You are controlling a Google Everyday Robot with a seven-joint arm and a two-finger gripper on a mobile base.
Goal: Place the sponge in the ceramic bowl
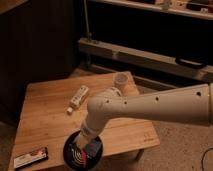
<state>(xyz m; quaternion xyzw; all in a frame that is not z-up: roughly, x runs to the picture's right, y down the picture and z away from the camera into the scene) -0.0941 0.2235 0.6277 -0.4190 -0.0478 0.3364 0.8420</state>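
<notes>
The black ceramic bowl (74, 156) with pale rings sits at the table's front edge. My gripper (90, 145) hangs at the end of the white arm, low over the bowl's right half. It is opening around the small blue sponge (94, 147), which sits just above or at the bowl's inside; I cannot tell whether it touches. The arm hides the bowl's upper right rim.
A white tube (78, 97) lies mid-table and a small pale cup (120, 79) stands at the far edge. A flat packet (31, 157) lies at the front left corner. The wooden table (45, 115) ends right beside the bowl. A dark shelf unit stands behind.
</notes>
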